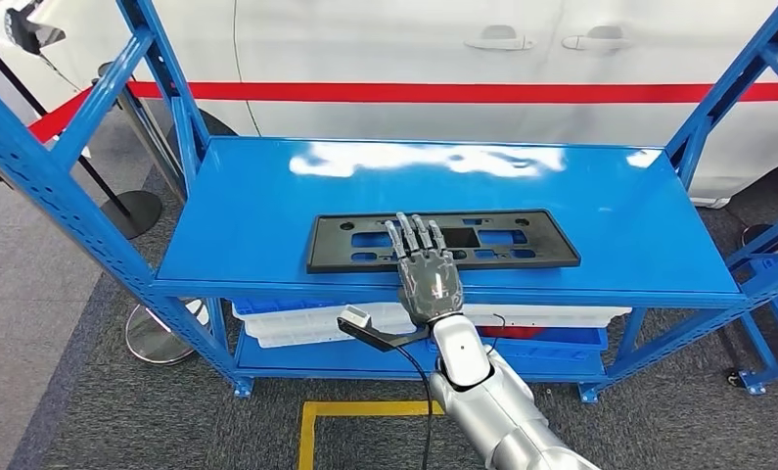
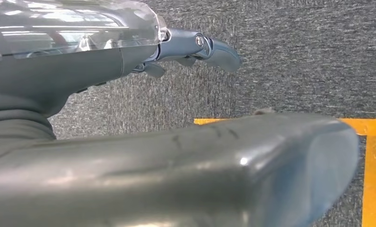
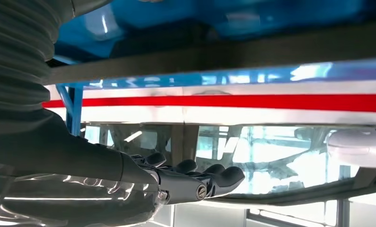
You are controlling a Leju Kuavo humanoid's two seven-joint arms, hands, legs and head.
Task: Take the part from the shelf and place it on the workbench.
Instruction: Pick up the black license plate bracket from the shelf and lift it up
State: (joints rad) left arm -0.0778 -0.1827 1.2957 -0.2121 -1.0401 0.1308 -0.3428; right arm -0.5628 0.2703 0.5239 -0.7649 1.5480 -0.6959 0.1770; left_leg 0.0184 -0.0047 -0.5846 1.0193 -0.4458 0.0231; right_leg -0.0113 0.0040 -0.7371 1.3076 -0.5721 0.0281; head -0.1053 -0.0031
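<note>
Closest to the head camera, the silver right arm (image 1: 492,401) is seen coming up from below, with a black cable (image 1: 419,377) and a small grey-tipped bracket (image 1: 355,318) hung off the wrist. At its end the right hand (image 1: 426,269) is laid palm-down with the fingers (image 1: 414,235) stretched out flat and a bit apart over the near edge of the part (image 1: 522,240), a long flat black plate with cut-out slots. Nothing is gripped by it; whether the fingers are actually pressed on the plate or just held over it can't really be told. The part is found lying flat on the top board of the blue shelf (image 1: 267,186), toward the front edge and roughly centred. Under that board, white and blue trays (image 1: 297,323) are stacked on the lower level. Behind the shelf a white car (image 1: 414,59) is parked behind a red barrier belt, and a round-footed post (image 1: 130,211) is stood on the grey carpet at left. A yellow taped outline (image 1: 311,431) is marked on the floor in front. From the left wrist camera, the left hand (image 2: 190,47) is seen over grey carpet beside a yellow line (image 2: 372,161), with fingers loosely bent and nothing held.
</note>
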